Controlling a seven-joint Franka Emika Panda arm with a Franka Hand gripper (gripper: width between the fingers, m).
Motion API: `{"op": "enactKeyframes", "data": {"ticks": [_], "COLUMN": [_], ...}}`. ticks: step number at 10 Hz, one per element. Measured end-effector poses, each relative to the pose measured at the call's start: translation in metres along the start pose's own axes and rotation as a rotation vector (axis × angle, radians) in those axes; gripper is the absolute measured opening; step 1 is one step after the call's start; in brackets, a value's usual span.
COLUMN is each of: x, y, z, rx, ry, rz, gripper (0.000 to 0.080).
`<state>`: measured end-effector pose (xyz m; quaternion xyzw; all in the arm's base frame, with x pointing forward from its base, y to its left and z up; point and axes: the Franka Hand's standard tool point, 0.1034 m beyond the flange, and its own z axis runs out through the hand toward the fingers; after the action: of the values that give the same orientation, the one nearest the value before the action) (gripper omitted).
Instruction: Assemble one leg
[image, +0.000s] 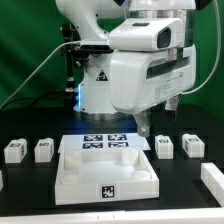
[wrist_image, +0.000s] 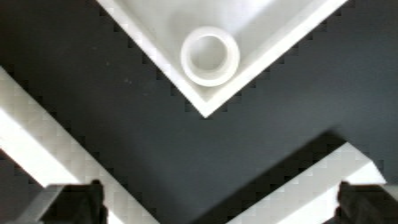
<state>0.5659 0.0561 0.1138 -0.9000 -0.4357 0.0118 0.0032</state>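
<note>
From the remote desk I see the arm (image: 140, 60) filling the upper part of the exterior view, bent over the black worktop (image: 30, 195). The wrist view shows the end effector (wrist_image: 215, 203) released. Its two dark fingertips (wrist_image: 68, 203) stand wide apart, with bare worktop and parts of the white rails between them and nothing gripped. In the exterior view the fingers show below the arm's own body, but I read their state from the wrist camera.

Past the fingertips in the wrist view lies one corner of the white tray (wrist_image: 258, 25), with its round socket (wrist_image: 210, 55) in plain sight and nothing in it.

In the exterior view the tray (image: 80, 190) sits in the middle of the worktop, a tag on its near wall. The marker board (image: 105, 143) lies just behind it, toward the arm's base.

The legs are all loose on the worktop, in a row level with the tray's far edge. The first leg (image: 14, 150) and second leg (image: 43, 149) are at the exterior view's left. The third leg (image: 165, 147) and fourth leg (image: 193, 146) are at its right. Each stands apart from the tray, and none is in a socket. The third leg is the one nearest the tray.
</note>
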Motion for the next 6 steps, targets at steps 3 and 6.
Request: {"op": "enactKeyframes", "data": {"ticks": [3, 6], "x": [0.0000, 0.0000], "y": [0.0000, -0.0001], "z": [0.0000, 0.0002], "rx": [0.000, 0.000], "ry": [0.000, 0.000], "rz": [0.000, 0.000], "gripper": [0.0650, 0.0650]}}
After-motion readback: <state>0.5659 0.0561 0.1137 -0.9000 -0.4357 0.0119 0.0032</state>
